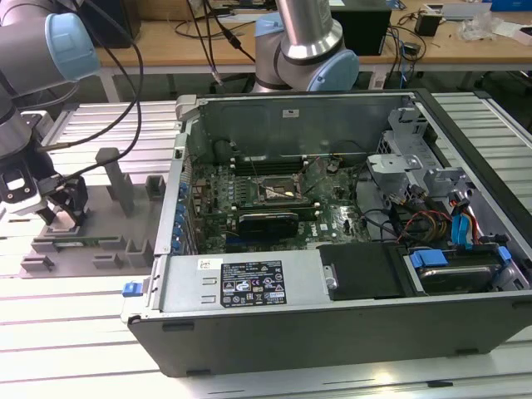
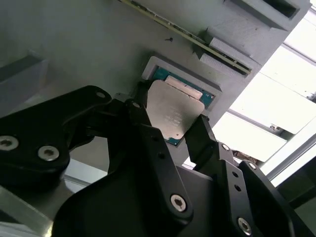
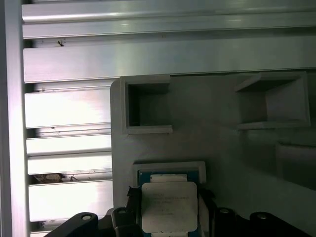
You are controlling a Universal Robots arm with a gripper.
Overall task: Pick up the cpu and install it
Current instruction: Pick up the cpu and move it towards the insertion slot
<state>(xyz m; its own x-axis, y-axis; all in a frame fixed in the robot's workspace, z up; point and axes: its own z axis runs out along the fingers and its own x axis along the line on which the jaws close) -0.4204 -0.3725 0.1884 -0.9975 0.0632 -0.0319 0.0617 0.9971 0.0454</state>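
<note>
The cpu [image 2: 173,111] is a thin square chip with a silvery top plate and a green rim. It sits between my gripper's [image 2: 172,118] two black fingers [image 2: 203,134], which press on its opposite edges. It sits in a shallow square pocket [image 3: 170,168] in the grey tray [image 1: 108,241]. In the first wrist view the cpu [image 3: 169,207] lies in that pocket, with my gripper [image 3: 169,212] around it. In the exterior view my gripper [image 1: 66,208] is low over the tray, at the exterior view's left.
An open computer case [image 1: 249,324] lies at the exterior view's right of the tray. Its green board carries a metal-framed socket [image 1: 278,193] and a long black card [image 1: 268,223]. Upright grey posts [image 1: 112,174] rise from the tray. A second arm's base [image 1: 307,50] stands behind the case.
</note>
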